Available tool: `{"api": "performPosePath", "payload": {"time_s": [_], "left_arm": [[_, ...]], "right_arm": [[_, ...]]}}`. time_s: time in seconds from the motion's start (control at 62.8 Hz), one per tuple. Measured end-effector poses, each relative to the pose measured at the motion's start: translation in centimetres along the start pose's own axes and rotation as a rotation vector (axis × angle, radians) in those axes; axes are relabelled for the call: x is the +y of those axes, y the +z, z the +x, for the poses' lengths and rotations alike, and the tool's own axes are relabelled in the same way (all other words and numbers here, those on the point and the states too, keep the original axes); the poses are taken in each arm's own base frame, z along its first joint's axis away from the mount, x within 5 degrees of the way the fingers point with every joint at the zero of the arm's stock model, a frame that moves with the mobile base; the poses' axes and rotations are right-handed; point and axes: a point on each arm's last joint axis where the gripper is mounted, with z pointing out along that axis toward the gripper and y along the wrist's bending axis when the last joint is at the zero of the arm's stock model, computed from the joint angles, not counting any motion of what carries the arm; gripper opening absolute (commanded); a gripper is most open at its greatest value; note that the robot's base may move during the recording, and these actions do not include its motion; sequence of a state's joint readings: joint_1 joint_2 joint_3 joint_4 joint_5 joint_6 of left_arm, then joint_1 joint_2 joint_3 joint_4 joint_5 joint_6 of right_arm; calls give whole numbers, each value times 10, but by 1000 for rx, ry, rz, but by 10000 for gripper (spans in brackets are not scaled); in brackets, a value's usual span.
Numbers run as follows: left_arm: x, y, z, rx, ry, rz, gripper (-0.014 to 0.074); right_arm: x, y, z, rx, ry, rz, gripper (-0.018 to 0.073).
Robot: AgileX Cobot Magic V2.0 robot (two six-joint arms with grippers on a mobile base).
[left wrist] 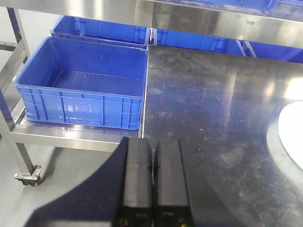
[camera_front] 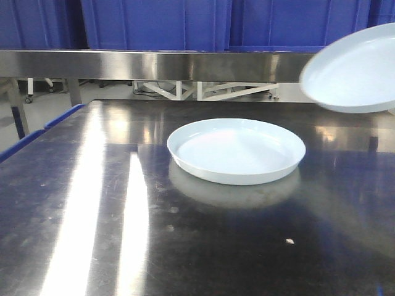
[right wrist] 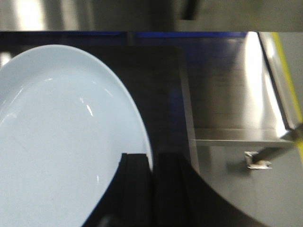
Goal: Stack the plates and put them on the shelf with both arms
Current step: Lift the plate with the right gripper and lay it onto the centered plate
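1. In the front view, the resting plate lies flat on the dark steel tabletop, a little right of the frame's centre, with its pale reflection just below it
2. The lifted plate hangs at the upper right of the same view. It is tilted, cut off by the right edge of the frame, and well clear of the resting plate
3. In the right wrist view, the right hand comes up from the bottom centre with its two dark fingers clamped on the rim of the lifted plate. That plate fills the left half of the frame
4. In the left wrist view, the left hand sits at the bottom centre. Its fingers are pressed together with nothing between them, and they are over the near left edge of the tabletop
5. A curved white sliver of the resting plate shows at the right edge of the left wrist view, well apart from the left hand
6. A steel shelf runs across the upper part of the front view, with blue bins above it
7. In the upper left of the left wrist view, an open blue crate sits on a low steel ledge beside the tabletop, and a caster wheel is at the lower left
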State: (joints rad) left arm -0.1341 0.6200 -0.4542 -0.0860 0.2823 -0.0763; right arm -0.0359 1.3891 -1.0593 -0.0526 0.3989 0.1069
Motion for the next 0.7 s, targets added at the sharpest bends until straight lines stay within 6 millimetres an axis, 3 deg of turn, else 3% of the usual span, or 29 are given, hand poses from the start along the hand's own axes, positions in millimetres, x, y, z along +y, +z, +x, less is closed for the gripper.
{"api": "performPosePath", "payload": {"time_s": [0.223, 0.334, 0.494, 0.701], "left_arm": [[0, 0, 0, 0, 0, 0, 92], [0, 0, 0, 0, 0, 0, 92], [0, 0, 0, 0, 0, 0, 92], [0, 0, 0, 0, 0, 0, 92]], "right_arm": [[73, 0, 6, -32, -131, -196, 48], [99, 6, 9, -40, -173, -259, 48], [118, 19, 14, -11, -203, -293, 48], [123, 34, 20, 25, -211, -290, 48]]}}
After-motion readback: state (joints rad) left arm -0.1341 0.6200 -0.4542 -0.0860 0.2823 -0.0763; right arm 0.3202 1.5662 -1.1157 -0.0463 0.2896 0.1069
